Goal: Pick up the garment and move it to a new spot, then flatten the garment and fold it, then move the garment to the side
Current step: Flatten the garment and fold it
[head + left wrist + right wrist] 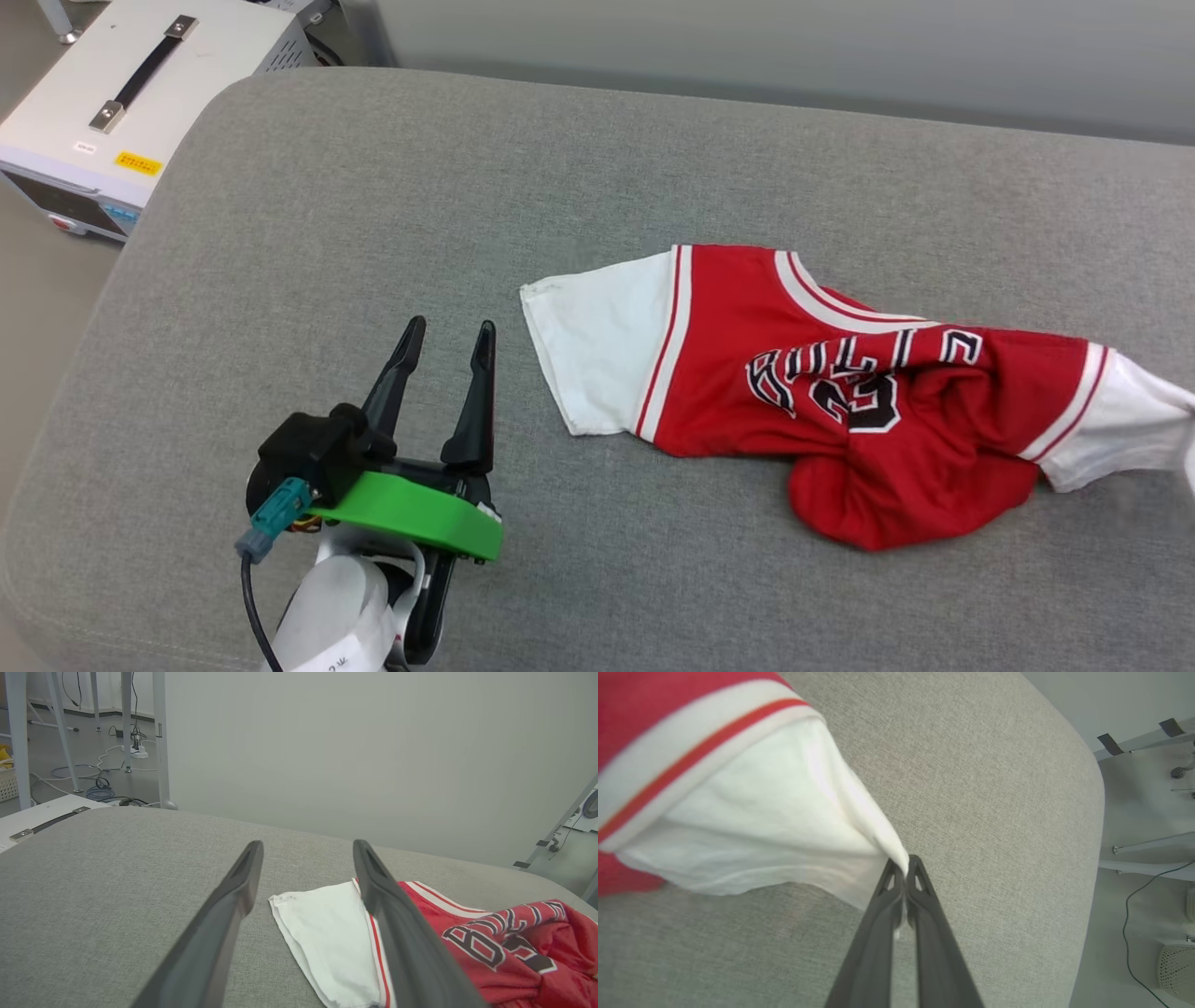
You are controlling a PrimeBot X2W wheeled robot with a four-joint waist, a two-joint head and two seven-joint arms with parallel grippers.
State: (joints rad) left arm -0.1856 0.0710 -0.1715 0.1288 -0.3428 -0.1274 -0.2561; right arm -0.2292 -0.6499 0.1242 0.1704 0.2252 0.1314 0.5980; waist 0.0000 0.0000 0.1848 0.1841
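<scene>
Right wrist view: right gripper (906,863) fingers are pressed together w/ the hem corner of one white sleeve (752,812) pinched right at the tips. Cloth fans out up-left from the tips and looks taut, prob. because a corner hold lets that arm draw the shirt out sideways.

Red BULLS 23 T-shirt (747,373) lies on the grey cushion (373,168), chest up but not flat. The body is rucked under the lettering and the lower part is rolled into a lump.

Left gripper (451,327) has its fingers spread, nothing btw them, not touching cloth. The other white sleeve (597,345) lies flat just ahead of the tips and off to their right. In the left wrist view its hem edge shows beyond the gap, partly behind the right-hand finger. My read: it's waiting open above the cushion while the right arm alone pulls the shirt.

Flattening looks like the step in hand; fold and move aside not done yet. Risk: a pinch that thin, at the very tips, could slip if the pull is hard.
</scene>
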